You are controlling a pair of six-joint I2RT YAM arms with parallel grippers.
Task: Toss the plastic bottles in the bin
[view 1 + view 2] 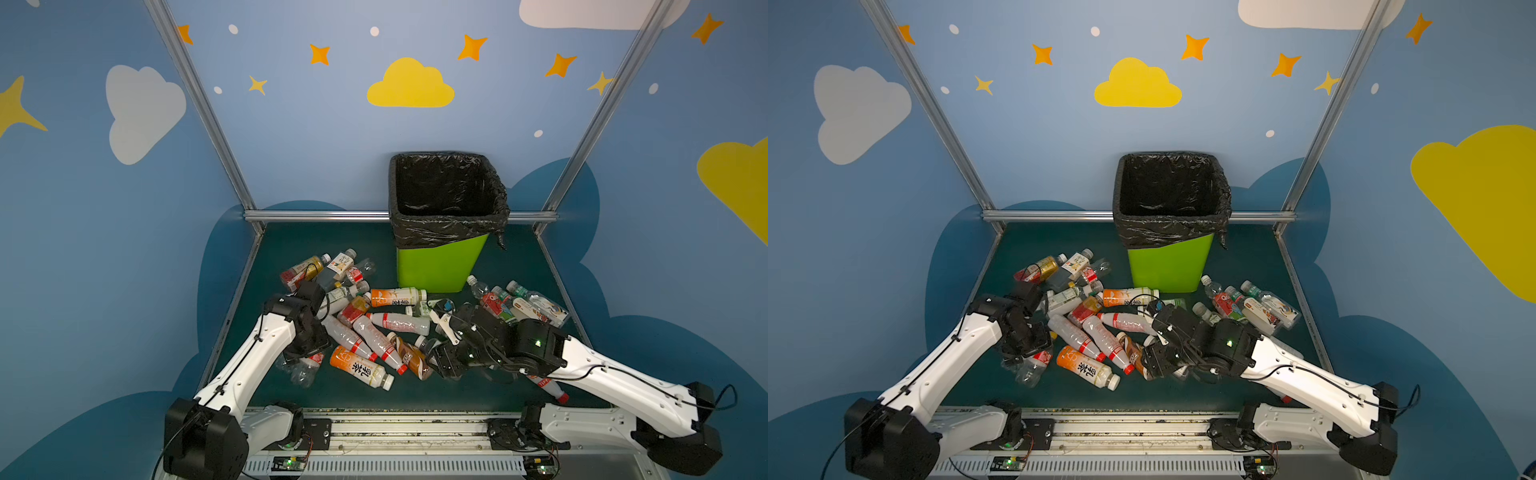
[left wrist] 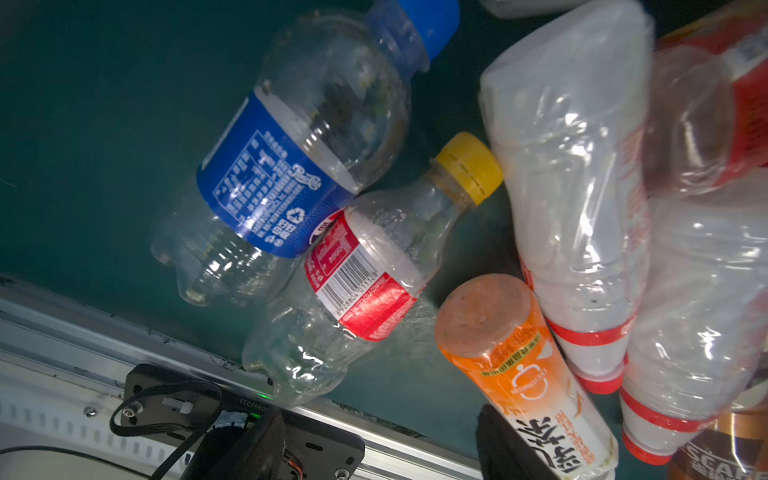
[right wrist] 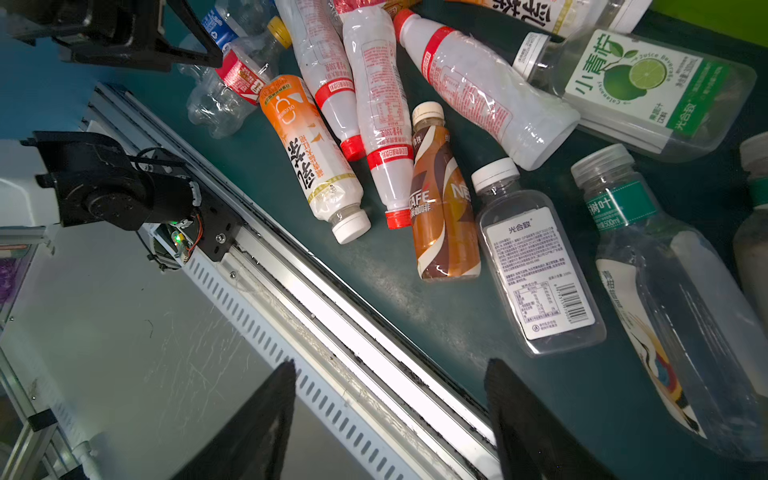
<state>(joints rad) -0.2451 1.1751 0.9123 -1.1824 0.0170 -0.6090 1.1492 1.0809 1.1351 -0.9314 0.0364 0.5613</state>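
The bottles [image 1: 376, 340] all lie heaped under and around both grippers, and the bin [image 1: 440, 266] beyond them shows only black liner [image 1: 446, 187], so we judge nearly everything is left. Our right gripper [image 3: 390, 365] hangs apart and empty short of the pile. The left gripper [image 1: 305, 347] hovers over 2 clear bottles [image 2: 357, 286], its jaws opening, and the bin's bottom is hidden.

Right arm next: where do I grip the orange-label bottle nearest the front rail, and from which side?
Probably straight from above, jaws across the orange-label bottle just behind its white cap. It lies flat with bare mat on the outer side; the red-capped white bottles crowd its base half, leaving a gap only near the cap.
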